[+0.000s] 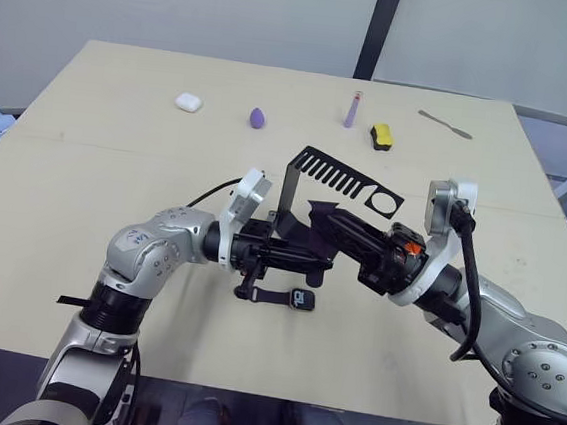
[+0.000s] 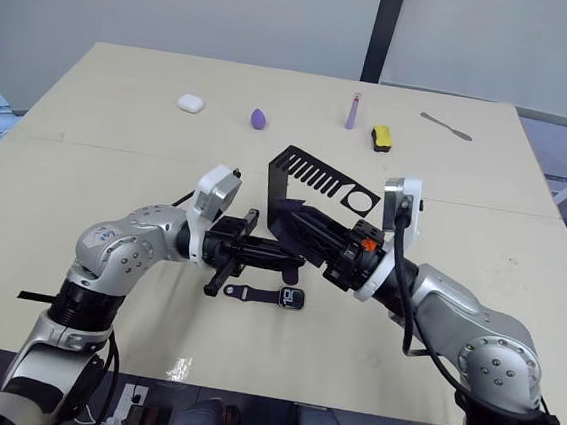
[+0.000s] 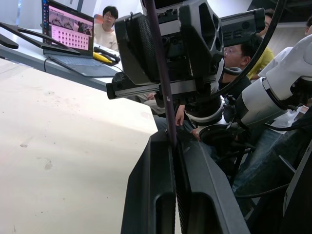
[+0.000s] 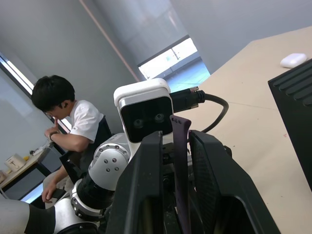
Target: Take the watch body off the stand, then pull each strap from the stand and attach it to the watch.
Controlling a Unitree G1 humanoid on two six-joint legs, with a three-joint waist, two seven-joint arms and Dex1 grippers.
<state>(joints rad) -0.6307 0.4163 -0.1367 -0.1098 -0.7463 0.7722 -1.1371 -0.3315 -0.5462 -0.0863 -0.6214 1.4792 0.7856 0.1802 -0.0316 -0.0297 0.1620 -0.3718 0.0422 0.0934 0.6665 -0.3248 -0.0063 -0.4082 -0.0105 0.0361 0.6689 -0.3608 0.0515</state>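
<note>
Both grippers met in front of the stand (image 1: 306,190), and you had the left one closed on a dark strap (image 4: 179,161), the right one still part open around it. Your left gripper (image 3: 171,146) had its fingers pressed nearly together, the strap pinched in the slit and rising straight out past the tips. Your right gripper (image 4: 176,141) kept its fingers a little wider, the strap running lengthwise between them, end poking up. From the head views, that strap stood roughly upright between the two grippers. On the table (image 1: 88,154) just below them lay the watch body (image 2: 291,297), screen up, with the other strap (image 2: 254,292) joined to it and stretching toward your left.
</note>
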